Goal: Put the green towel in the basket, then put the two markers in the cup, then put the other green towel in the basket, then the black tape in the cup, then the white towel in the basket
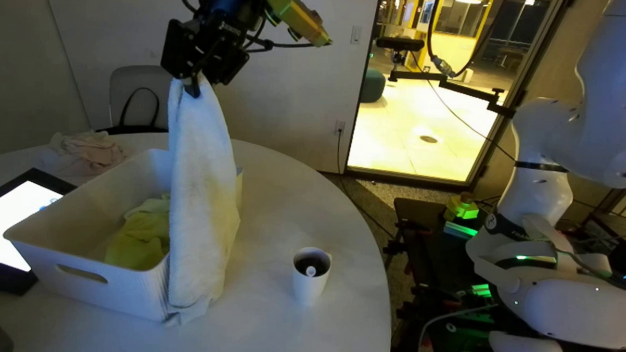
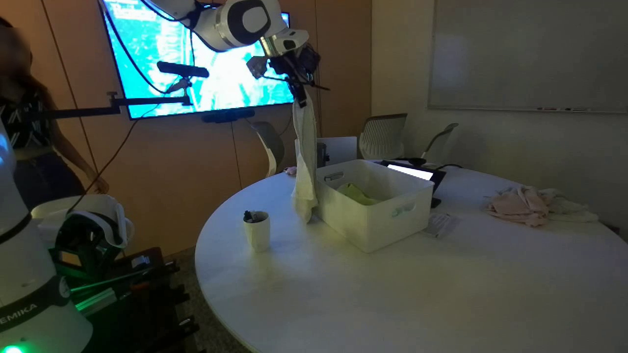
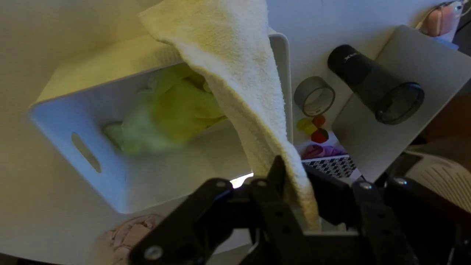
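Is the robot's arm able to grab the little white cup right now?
Probably not yet: its gripper is pinching the white towel, so it would likely have to let go first. The cup stands apart from the basket, so the way to it might be open after that.

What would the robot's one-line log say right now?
gripper: pinching white towel | white towel: hanging, lower end outside basket | basket: green towels inside | cup: upright, dark items inside
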You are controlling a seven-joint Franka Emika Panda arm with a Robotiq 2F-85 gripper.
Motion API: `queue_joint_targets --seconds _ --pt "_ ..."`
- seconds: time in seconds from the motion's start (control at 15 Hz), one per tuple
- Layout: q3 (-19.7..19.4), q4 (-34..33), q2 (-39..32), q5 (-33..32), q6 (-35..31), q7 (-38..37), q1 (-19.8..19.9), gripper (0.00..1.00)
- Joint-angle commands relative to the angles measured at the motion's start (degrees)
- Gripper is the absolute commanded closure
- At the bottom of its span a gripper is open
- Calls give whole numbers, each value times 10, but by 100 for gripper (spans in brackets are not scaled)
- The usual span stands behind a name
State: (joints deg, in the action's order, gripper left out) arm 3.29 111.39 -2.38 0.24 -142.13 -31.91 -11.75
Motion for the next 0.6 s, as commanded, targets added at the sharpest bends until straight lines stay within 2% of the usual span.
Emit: queue_joint_targets --seconds 0.0,0.27,0.47,0.53 --pt "12 -18 8 0 -7 -38 15 93" --pt "17 -38 18 26 -23 -55 17 93" --pt "26 -53 34 92 7 -14 18 93" --pt "27 -49 40 95 -3 -30 18 93"
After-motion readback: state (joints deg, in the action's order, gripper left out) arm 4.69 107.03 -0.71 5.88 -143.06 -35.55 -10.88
